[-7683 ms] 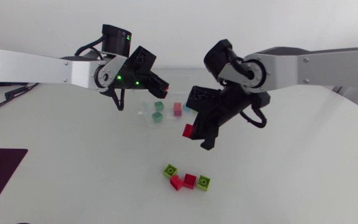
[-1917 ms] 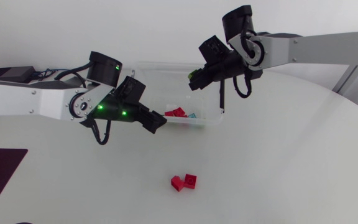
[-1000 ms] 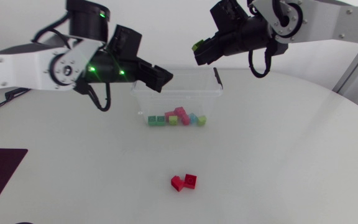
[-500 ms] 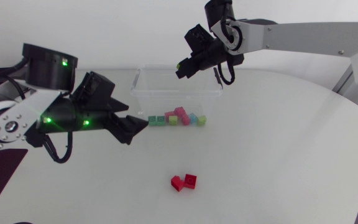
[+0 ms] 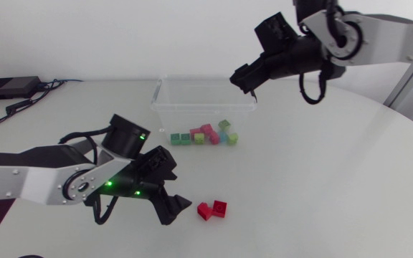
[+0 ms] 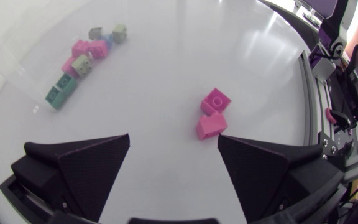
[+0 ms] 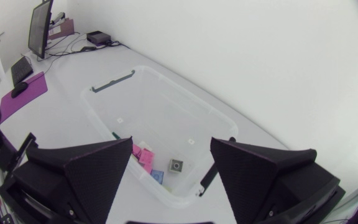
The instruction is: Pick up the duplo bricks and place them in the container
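Head view: spread wide, the left hand (image 5: 172, 192) is now brought down beside the last two red bricks (image 5: 212, 209).

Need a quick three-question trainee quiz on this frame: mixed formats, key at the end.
1. True or false: the matte black left gripper is shut on one of the red duplo bricks.
2. How many red duplo bricks lie on the table outside the clear plastic container? A one, B two, C four.
3. Fill in: the matte black right gripper, open, hangs above the ____.
Key: 1 false, its fingers are open with both bricks ahead of them; 2 B; 3 container.
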Robot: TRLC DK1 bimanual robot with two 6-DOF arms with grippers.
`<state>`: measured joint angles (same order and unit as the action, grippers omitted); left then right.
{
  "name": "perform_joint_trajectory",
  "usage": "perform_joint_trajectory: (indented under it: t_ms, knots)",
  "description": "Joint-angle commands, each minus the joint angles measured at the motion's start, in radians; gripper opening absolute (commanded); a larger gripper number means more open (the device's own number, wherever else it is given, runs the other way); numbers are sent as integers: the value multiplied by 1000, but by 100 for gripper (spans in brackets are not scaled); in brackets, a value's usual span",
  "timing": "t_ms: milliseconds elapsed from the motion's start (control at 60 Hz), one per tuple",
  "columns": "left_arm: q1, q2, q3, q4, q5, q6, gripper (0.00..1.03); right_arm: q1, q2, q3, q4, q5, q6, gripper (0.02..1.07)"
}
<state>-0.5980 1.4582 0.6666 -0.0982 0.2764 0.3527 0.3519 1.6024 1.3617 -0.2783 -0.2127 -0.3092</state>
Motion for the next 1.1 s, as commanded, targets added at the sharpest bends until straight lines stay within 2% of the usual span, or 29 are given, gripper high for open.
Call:
perform_joint_trajectory:
  t_ms: [0,167,283,383,417,650,1083]
  knots:
    - [-19,70,24,8,0,5,99,-8,-139,-148,11,-5,-18,95]
    - [-71,134,102,-31,-62,-83,99,-96,-363,-420,16,-51,-36,95]
    - [-102,180,206,-129,-97,-136,99,-185,-461,-585,39,-103,-67,95]
    - [-129,202,271,-196,-126,-167,97,-222,-496,-645,39,-140,-71,95]
    - [-149,226,312,-247,-155,-189,97,-228,-521,-676,39,-143,-76,95]
    - [-215,294,409,-377,-212,-253,97,-222,-564,-765,44,-160,-80,95]
    - [-275,366,430,-423,-278,-264,96,-212,-638,-843,19,-191,-110,95]
